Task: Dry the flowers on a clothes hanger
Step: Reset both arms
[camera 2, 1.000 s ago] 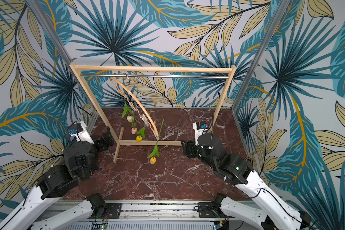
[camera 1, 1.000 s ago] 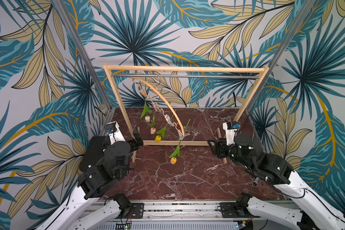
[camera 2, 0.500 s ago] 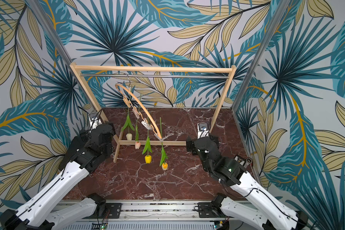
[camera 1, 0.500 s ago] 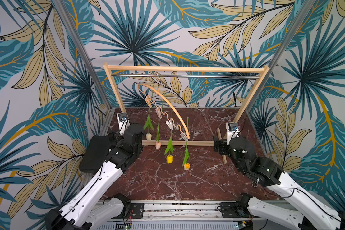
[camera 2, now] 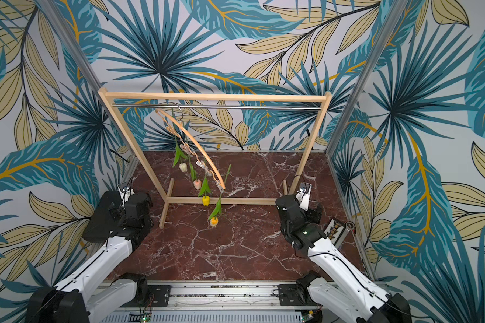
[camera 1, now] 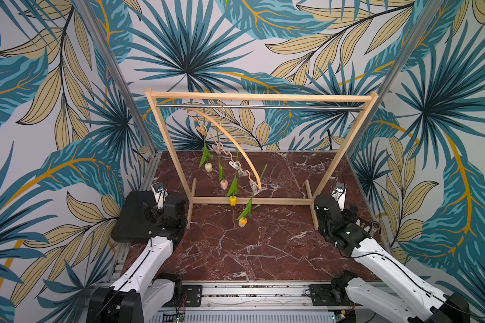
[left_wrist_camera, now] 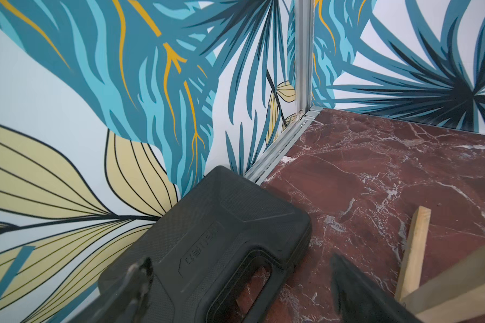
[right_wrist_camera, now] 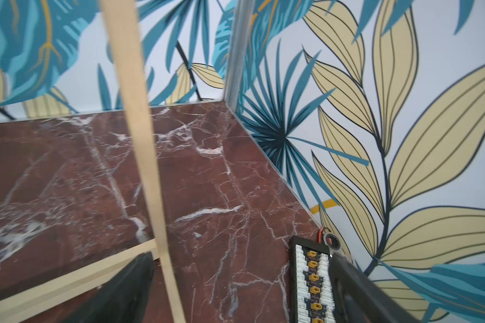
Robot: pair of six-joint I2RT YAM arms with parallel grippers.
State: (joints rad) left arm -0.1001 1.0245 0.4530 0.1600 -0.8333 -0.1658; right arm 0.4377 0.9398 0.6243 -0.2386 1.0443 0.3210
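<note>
Drawing back from the rack (camera 1: 263, 97), the left gripper (left_wrist_camera: 240, 258) is gaping wide and empty just over a black case (left_wrist_camera: 221, 223), the right gripper (right_wrist_camera: 241, 256) equally wide and empty beside the rack's upright (right_wrist_camera: 139, 139). Well away from both, the clothes hanger (camera 1: 237, 142) is hanging skewed on the rod (camera 1: 263, 106) with the flowers (camera 1: 232, 200) dangling heads-down; leftover swing or a weak clothespin (camera 1: 237, 165) could be shaking one loose. Pin grips are reading too small to judge.

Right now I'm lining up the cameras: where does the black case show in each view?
Both top views: black case at the table's left edge, against the wall.
Left wrist: close up against the wall, handle nearest the camera.
Right wrist: not in it.
Shared landmark: wooden rack, in all four.
</note>
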